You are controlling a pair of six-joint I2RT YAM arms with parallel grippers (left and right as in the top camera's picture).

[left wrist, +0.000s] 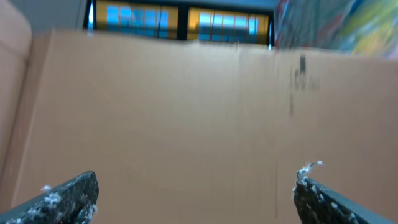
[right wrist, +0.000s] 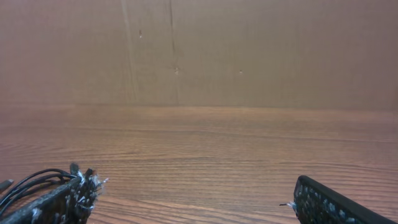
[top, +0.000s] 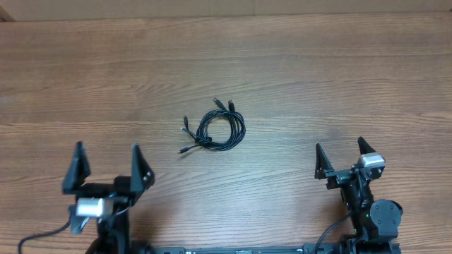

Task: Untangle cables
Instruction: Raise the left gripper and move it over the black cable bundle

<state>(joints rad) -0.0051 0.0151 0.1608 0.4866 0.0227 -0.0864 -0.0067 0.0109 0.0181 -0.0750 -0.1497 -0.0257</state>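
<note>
The cables (top: 217, 129) lie as one bundle of thin black loops in the middle of the wooden table (top: 318, 77), with small plug ends sticking out at the top and lower left. My left gripper (top: 107, 162) stands open near the front left edge, well apart from the bundle. Open too is my right gripper (top: 344, 156) at the front right, nothing between its fingers. The right wrist view catches a bit of the cables (right wrist: 28, 182) at its lower left, behind the left fingertip (right wrist: 78, 193). In the left wrist view, the left gripper (left wrist: 196, 190) faces only a cardboard wall (left wrist: 186, 112).
A cardboard wall (right wrist: 249, 50) rises along the table's far edge. Thicker black wires (top: 42, 238) run from the arm bases at the front edge.
</note>
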